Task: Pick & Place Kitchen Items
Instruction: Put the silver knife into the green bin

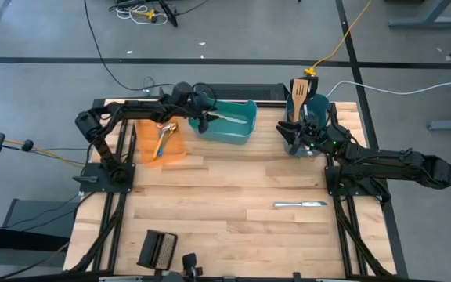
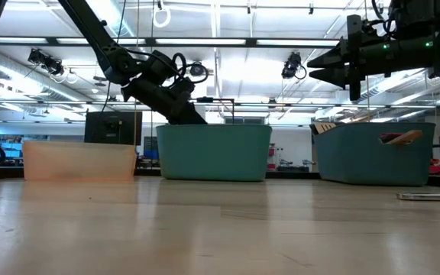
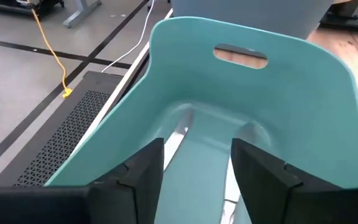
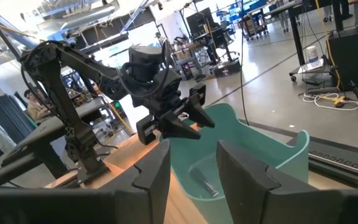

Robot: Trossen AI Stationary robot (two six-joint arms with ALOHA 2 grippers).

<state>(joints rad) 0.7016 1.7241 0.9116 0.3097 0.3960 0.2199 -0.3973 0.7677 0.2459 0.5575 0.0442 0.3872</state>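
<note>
the silver knife [image 1: 300, 204] lay flat on the table [image 1: 225, 196], long axis running left to right, just in front of the right arm's base. the right hand [image 1: 294, 135], open and empty, hovered over the dark teal bin [image 1: 313, 110], nearer the knife than the open left hand [image 1: 203, 123].

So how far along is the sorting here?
Mostly done: gold spoon lies in the orange bin, wooden spatula stands in the dark teal bin. Left gripper hangs open over the teal bin, a utensil inside. Left: one table knife.
</note>
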